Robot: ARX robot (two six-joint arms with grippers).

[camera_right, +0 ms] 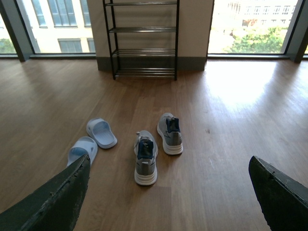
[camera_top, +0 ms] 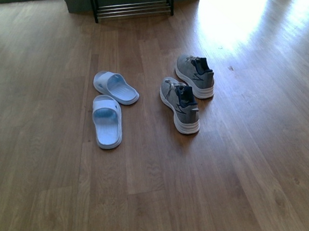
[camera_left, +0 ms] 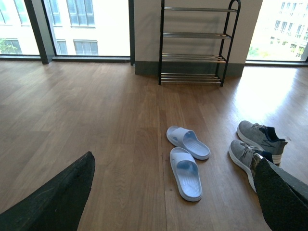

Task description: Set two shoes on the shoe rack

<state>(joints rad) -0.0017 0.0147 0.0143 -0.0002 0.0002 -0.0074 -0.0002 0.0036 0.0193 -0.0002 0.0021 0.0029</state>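
**A:** Wood-plank floor (camera_top: 53, 200), with a bright patch of sun at the far right. What does the front view give?

**B:** Only the lowest rods of the shoe rack (camera_top: 133, 9) at the far edge, and neither arm. All the shoes lie on the floor, well apart from the rack. The near slide (camera_top: 107, 121) and the angled far slide (camera_top: 116, 87) are on the left. The near sneaker (camera_top: 181, 110) and far sneaker (camera_top: 195, 75) are on the right, heels toward the camera.

**A:** And the wrist views?

**B:** They show the rack whole, four tiers against a wall between large windows (camera_left: 82, 24). They also show each tool. The left tool (camera_left: 173, 159) is released, its dark fingers (camera_left: 48, 202) spread wide, and one of them covers part of the near sneaker's heel. The right tool (camera_right: 169, 159) is also released and grasps nothing. Both sneakers lie in plain sight between its fingers.
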